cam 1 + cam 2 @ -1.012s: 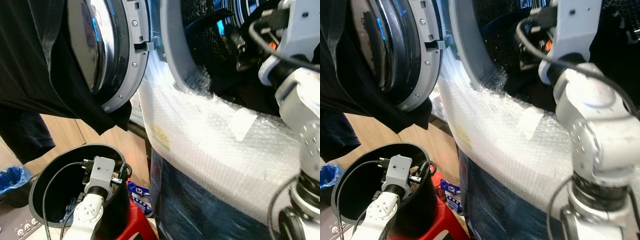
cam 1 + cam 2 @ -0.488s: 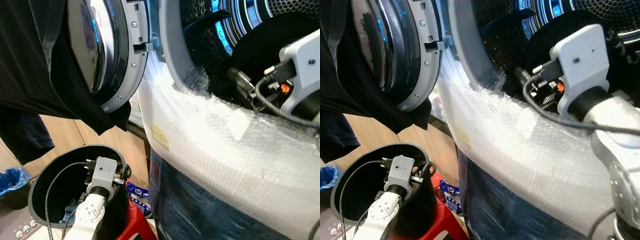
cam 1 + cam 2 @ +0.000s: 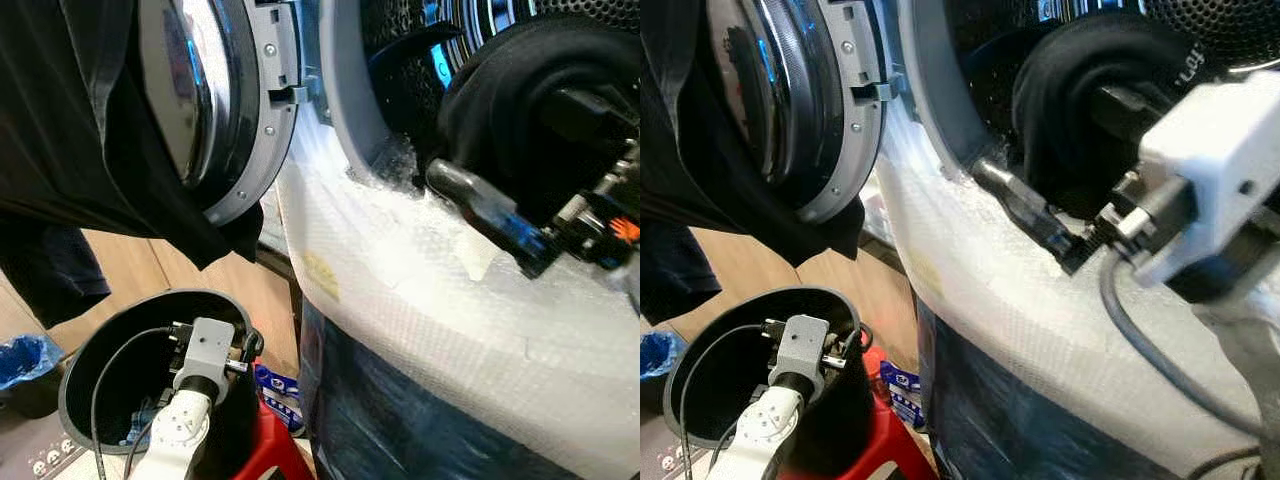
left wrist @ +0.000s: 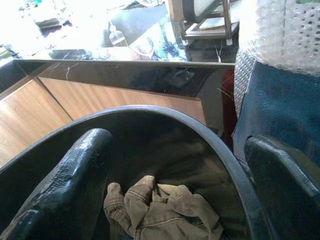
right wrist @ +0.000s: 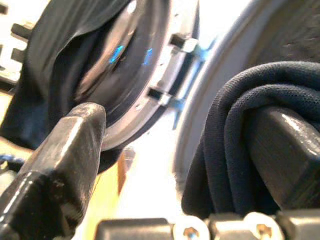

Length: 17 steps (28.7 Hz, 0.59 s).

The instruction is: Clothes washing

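Observation:
At the mouth of the washer drum [image 3: 400, 60], a dark navy garment [image 3: 510, 110] is bunched. My right gripper [image 5: 180, 117] is open there. One finger [image 3: 480, 205] lies bare over the bubble-wrapped rim, and the garment [image 5: 235, 150] drapes over the other. My left gripper [image 4: 175, 145] is open inside the black bin [image 3: 90, 350], with its wrist [image 3: 205, 350] at the rim. It hangs above a crumpled khaki garment [image 4: 160, 210] on the bin's bottom without touching it.
The washer door [image 3: 200, 100] stands open to the left with a black garment [image 3: 90, 150] draped over it. Bubble wrap [image 3: 430, 290] covers the machine's front. The bin rests on a red stool [image 3: 265, 450]. A blue-lined bin [image 3: 25, 355] stands at far left.
My right arm has shifted at about the same height. The navy garment came with it to the drum mouth. The left arm has barely moved.

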{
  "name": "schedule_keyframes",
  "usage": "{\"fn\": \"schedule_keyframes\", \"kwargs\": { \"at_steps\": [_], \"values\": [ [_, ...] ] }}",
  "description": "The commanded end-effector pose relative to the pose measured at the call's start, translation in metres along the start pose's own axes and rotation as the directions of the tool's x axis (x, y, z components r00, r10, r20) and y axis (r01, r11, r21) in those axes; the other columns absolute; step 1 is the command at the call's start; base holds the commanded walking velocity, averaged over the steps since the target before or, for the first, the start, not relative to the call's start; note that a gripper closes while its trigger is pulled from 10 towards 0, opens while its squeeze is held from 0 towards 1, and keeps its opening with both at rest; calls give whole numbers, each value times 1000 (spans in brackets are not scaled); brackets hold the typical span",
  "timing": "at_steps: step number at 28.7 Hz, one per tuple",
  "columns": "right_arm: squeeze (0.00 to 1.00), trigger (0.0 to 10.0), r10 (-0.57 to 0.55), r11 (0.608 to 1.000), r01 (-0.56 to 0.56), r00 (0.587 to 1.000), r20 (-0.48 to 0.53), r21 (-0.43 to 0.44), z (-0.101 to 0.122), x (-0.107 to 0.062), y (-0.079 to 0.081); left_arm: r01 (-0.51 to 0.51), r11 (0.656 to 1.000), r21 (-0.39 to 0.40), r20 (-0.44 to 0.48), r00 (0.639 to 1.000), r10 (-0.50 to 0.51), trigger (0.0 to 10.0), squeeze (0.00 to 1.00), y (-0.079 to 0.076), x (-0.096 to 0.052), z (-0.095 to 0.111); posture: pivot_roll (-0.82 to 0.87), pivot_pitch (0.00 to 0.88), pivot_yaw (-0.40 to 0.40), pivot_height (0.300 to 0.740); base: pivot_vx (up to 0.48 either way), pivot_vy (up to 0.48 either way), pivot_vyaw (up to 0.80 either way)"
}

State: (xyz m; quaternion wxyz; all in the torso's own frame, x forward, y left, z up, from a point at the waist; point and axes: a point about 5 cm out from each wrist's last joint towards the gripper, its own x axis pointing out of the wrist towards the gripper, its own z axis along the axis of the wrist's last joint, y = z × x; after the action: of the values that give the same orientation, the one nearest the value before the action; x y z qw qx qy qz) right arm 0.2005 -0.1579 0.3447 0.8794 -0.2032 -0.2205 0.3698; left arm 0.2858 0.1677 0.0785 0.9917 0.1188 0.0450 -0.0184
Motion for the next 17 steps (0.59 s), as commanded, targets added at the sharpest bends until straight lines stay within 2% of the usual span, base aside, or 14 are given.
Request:
{"fn": "schedule_keyframes", "kwargs": {
  "at_steps": [1, 6, 9, 10, 11, 13, 14, 15, 17],
  "values": [
    [0, 10000, 8, 1000, -9, 999, -36, -27, -5, 4, 7, 3, 1000, 4, 3, 1000, -3, 10000, 0, 1, 3, 1, 54, 0, 57, 740, 0, 0, 0],
    [0, 10000, -31, 1000, 30, 998, -54, -6, -18, 19, 6, 21, 1000, 0, 18, 1000, -21, 10000, 0, -3, 4, 5, 58, 0, 57, 740, 0, 0, 0],
    [0, 10000, -141, 990, 141, 989, -50, 0, -26, 36, -8, 67, 998, 4, 54, 996, -67, 10000, 0, -7, 5, 11, 63, 0, 59, 740, 0, 0, 0],
    [0, 10000, -141, 990, 141, 989, -50, 0, -26, 36, -8, 67, 998, 4, 54, 996, -67, 10000, 0, -7, 5, 11, 63, 0, 59, 740, 0, 0, 0],
    [0, 10000, -198, 980, 198, 979, -38, -26, -28, 47, -19, 72, 997, 5, 46, 996, -73, 10000, 0, -8, 5, 9, 55, 0, 61, 740, 0, 0, 0],
    [0, 10000, -228, 973, 227, 974, -20, -45, -28, 54, -26, 74, 997, 3, 40, 996, -74, 10000, 0, -9, 5, 7, 38, 0, 68, 740, 0, 0, 0],
    [0, 10000, -296, 954, 297, 955, 29, -41, -23, 65, -43, 81, 997, 3, 41, 996, -81, 10000, 0, -11, 6, 7, 35, 0, 71, 740, 0, 0, 0],
    [0, 10000, -408, 912, 409, 912, 42, -22, -17, 82, -70, 89, 996, 6, 48, 995, -89, 10000, 0, -13, 9, 9, 36, 0, 70, 740, 0, 0, 0],
    [0, 10000, -432, 901, 433, 901, 42, -19, -16, 86, -76, 91, 996, 7, 49, 995, -91, 10000, 0, -13, 9, 10, 36, 0, 70, 740, 0, 0, 0]
  ]
}}
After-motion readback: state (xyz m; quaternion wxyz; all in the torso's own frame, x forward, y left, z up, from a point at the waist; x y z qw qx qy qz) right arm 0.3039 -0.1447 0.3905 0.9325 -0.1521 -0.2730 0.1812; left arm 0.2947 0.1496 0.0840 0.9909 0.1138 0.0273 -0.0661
